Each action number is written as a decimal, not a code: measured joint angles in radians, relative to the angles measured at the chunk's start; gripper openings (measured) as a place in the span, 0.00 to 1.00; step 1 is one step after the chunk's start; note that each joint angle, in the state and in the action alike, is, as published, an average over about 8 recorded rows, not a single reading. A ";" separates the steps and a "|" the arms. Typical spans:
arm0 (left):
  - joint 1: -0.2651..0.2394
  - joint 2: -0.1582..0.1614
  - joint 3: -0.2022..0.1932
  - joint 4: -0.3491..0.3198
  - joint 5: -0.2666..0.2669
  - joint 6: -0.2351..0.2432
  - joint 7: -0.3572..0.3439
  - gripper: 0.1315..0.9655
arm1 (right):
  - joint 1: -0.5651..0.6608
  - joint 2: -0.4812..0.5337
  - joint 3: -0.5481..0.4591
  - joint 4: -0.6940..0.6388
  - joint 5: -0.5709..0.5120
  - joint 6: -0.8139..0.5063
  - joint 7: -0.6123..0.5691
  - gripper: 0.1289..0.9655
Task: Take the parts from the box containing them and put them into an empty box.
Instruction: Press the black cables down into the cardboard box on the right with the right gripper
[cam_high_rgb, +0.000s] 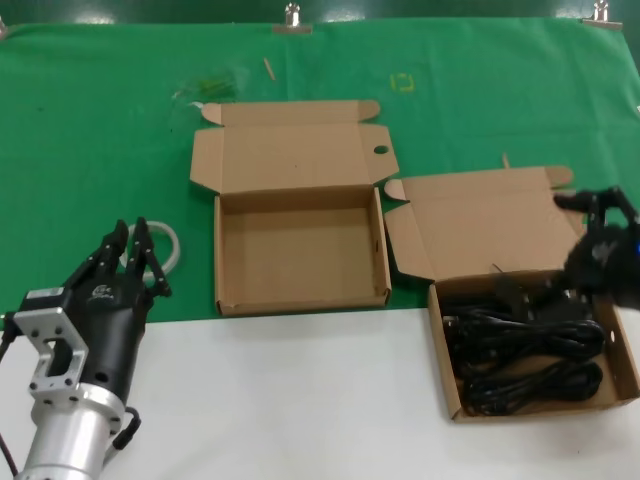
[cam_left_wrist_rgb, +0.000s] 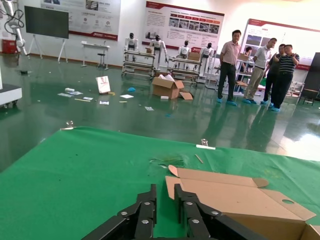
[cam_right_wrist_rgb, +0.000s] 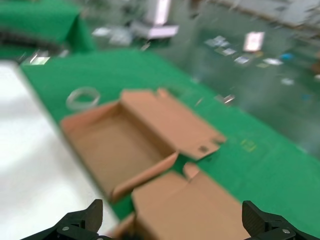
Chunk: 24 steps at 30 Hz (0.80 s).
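Observation:
The empty box (cam_high_rgb: 300, 301) lies open at the middle of the green cloth, lid folded back; it also shows in the left wrist view (cam_left_wrist_rgb: 225, 192) and the right wrist view (cam_right_wrist_rgb: 115, 145). The box containing the parts (cam_high_rgb: 444, 372) sits at the right on the white table edge, with black coiled power cords (cam_high_rgb: 525, 337) inside. My right gripper (cam_high_rgb: 598, 212) hovers open over that box's back edge and lid (cam_right_wrist_rgb: 200, 210); its jaws (cam_right_wrist_rgb: 170, 220) are spread wide and empty. My left gripper (cam_high_rgb: 135, 250) is parked at the lower left, empty, its fingers (cam_left_wrist_rgb: 148, 200) nearly together.
A white tape ring (cam_high_rgb: 172, 245) lies on the cloth just right of the left gripper, also in the right wrist view (cam_right_wrist_rgb: 83, 97). A clear plastic wrapper (cam_high_rgb: 205, 88) lies behind the empty box. The white tabletop (cam_high_rgb: 300, 400) runs along the front.

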 joint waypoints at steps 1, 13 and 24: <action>0.000 0.000 0.000 0.000 0.000 0.000 0.000 0.17 | 0.005 0.006 -0.002 -0.003 -0.012 -0.028 -0.011 1.00; 0.000 0.000 0.000 0.000 0.000 0.000 0.000 0.05 | 0.037 0.046 -0.005 -0.077 -0.056 -0.387 -0.309 1.00; 0.000 0.000 0.000 0.000 0.000 0.000 0.000 0.03 | 0.160 -0.030 -0.023 -0.256 -0.123 -0.584 -0.531 1.00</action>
